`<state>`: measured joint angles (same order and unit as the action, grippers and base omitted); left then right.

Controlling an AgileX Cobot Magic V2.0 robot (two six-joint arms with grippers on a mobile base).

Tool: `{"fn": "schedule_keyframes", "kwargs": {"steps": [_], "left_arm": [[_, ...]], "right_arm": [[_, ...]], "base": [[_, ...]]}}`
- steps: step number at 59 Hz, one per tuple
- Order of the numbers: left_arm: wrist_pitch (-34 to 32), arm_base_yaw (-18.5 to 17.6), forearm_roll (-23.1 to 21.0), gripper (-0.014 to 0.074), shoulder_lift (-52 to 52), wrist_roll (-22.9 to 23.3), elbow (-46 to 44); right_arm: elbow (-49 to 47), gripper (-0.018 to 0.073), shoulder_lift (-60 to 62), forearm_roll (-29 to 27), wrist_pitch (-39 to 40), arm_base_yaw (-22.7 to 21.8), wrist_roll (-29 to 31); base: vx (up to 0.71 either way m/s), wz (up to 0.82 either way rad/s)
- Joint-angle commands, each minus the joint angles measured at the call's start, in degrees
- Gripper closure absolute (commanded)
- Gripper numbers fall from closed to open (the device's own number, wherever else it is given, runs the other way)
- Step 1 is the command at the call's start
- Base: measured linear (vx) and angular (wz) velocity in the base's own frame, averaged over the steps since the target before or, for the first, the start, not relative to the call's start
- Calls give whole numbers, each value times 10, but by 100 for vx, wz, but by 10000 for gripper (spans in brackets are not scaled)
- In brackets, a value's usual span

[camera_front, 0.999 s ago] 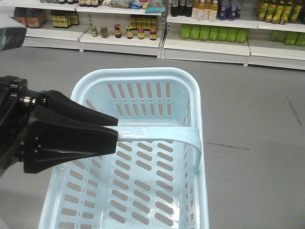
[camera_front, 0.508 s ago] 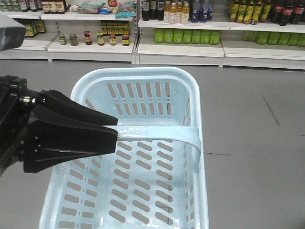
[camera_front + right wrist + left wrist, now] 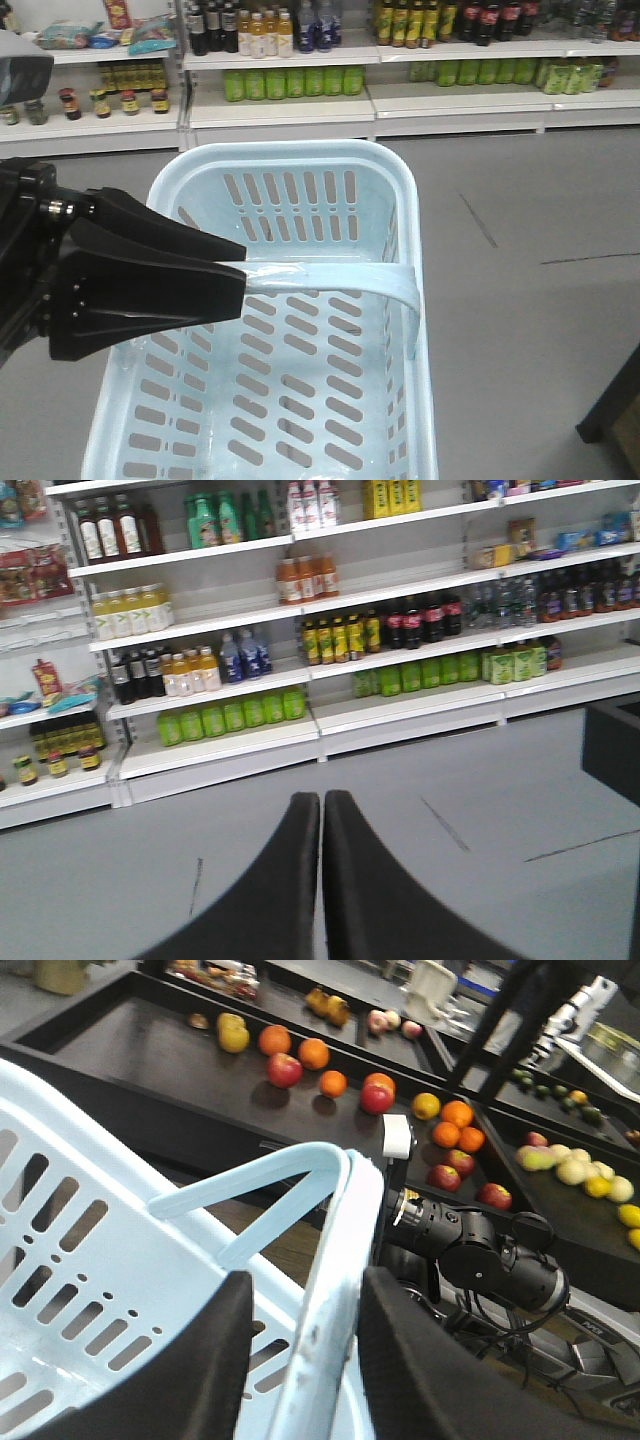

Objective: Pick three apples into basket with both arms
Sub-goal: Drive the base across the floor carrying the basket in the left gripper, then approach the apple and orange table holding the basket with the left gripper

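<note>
Left pincer (image 3: 238,272) clamped on the basket (image 3: 300,150), on its band handle, out over the opening; my wrist view shows a finger either side of the band; right pincer (image 3: 321,798) pressed together on nothing, aimed at the shelves (image 3: 410,702).

Biggest first: open grey floor (image 3: 520,250) from 12 round to 3 o'clock, plenty of room to roll; shelves across 12 o'clock, well apart; a dark corner (image 3: 612,410) pokes in at 4 o'clock, one to mind.

Next the black display table (image 3: 130,1040), at 12 o'clock from my left wrist, its front edge near my right arm (image 3: 490,1260).

Then the basket again, bare inside; none of three in, by my reckoning, so all the picking is left.

Smallest: the apples (image 3: 285,1070), dark red among oranges (image 3: 315,1052) on that table; which three are mine I cannot tell.
</note>
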<state>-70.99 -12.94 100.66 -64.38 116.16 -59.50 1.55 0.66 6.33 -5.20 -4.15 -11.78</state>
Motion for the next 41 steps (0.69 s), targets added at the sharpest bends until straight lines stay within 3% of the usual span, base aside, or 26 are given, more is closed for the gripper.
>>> {"fn": "schedule_keyframes", "kwargs": {"steps": [1, 41], "left_arm": [[-73, -3, 10, 602, 8, -4, -15], [-74, -3, 10, 602, 8, -4, -15]], "right_arm": [[8, 564, 7, 6, 42, 1, 3], [8, 564, 7, 6, 42, 1, 3]], "base": [[14, -57], [13, -54]]}}
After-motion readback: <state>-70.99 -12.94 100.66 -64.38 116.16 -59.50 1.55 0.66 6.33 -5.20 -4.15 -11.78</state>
